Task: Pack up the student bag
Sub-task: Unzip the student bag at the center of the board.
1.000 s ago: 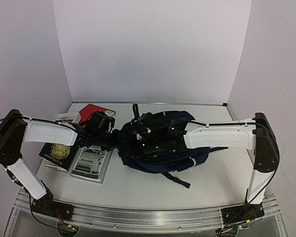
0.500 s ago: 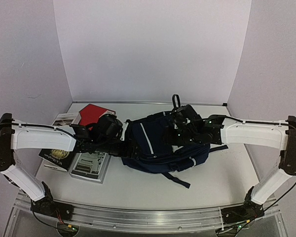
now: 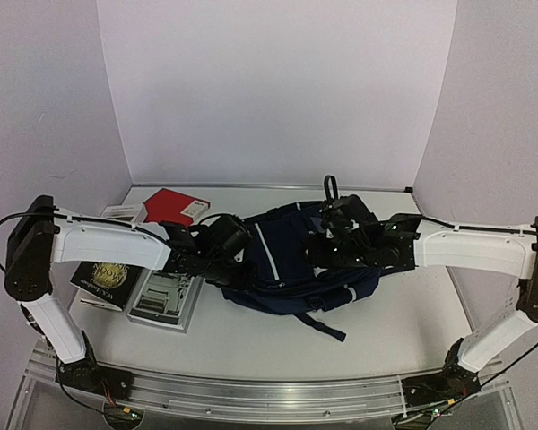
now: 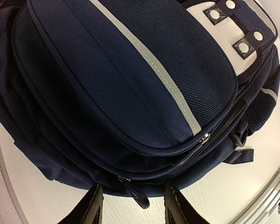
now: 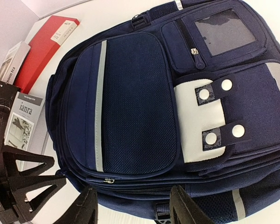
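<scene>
The student bag [image 3: 291, 269] lies flat in the middle of the table, navy with thin grey stripes and a white patch, its zips closed. It fills the left wrist view [image 4: 130, 79] and the right wrist view [image 5: 144, 107]. My left gripper [image 3: 240, 265] is open at the bag's left edge. In its wrist view the gripper [image 4: 133, 210] has a dark zipper pull [image 4: 139, 197] between its fingers, untouched. My right gripper [image 3: 323, 253] is open and empty just above the bag's top face. In its wrist view the gripper [image 5: 135, 205] straddles the bag's near edge.
Books lie left of the bag: a red one [image 3: 175, 204], a dark one with a gold emblem [image 3: 108, 273], a grey-white one [image 3: 166, 296] and a small white one [image 5: 11, 60]. The bag's straps [image 3: 327, 327] trail toward the front. White walls close the back and sides.
Both arms stretched out and my right gripper drew back to the bag's right half, leaving the bag flat. My left gripper then moved right, up to the bag's left edge.
</scene>
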Controlling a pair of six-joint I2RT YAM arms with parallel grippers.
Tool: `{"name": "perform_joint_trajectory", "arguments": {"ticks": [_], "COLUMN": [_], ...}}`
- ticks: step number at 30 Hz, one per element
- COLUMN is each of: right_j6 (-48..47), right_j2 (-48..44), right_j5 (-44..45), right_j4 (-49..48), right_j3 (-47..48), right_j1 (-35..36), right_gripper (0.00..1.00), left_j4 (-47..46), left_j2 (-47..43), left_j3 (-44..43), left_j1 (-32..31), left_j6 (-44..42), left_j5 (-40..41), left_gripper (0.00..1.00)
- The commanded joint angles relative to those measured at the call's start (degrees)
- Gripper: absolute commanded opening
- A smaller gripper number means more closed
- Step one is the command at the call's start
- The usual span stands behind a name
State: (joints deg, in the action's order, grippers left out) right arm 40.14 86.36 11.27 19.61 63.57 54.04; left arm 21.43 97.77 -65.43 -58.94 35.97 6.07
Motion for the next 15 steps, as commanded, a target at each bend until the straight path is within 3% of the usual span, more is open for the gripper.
{"name": "perform_joint_trajectory", "arguments": {"ticks": [1, 5, 12, 15], "right_j6": [0.81, 0.76, 0.57, 0.55], "right_j2": [-2.08, -2.17, -2.51, -2.67], "right_j5": [0.68, 0.72, 0.69, 0.52], "right_j4": [-1.87, -1.93, -2.03, -2.12], "right_j3": [-0.94, -1.08, -1.25, -1.21], "right_j1": [0.19, 0.19, 0.17, 0.21], "right_gripper": [0.5, 0.5, 0.5, 0.5], "left_j4": [2.1, 2.82, 2.71, 3.23], "left_j2": [1.35, 1.86, 1.41, 1.96], "left_j3": [-3.58, -3.94, -2.57, -3.01], "left_j1": [-0.38, -0.57, -0.74, -0.74], "left_j6": [-0.44, -0.4, 0.23, 0.22], "left_j5": [2.36, 1.73, 1.39, 1.68], "left_gripper": [0.42, 0.29, 0.29, 0.22]}}
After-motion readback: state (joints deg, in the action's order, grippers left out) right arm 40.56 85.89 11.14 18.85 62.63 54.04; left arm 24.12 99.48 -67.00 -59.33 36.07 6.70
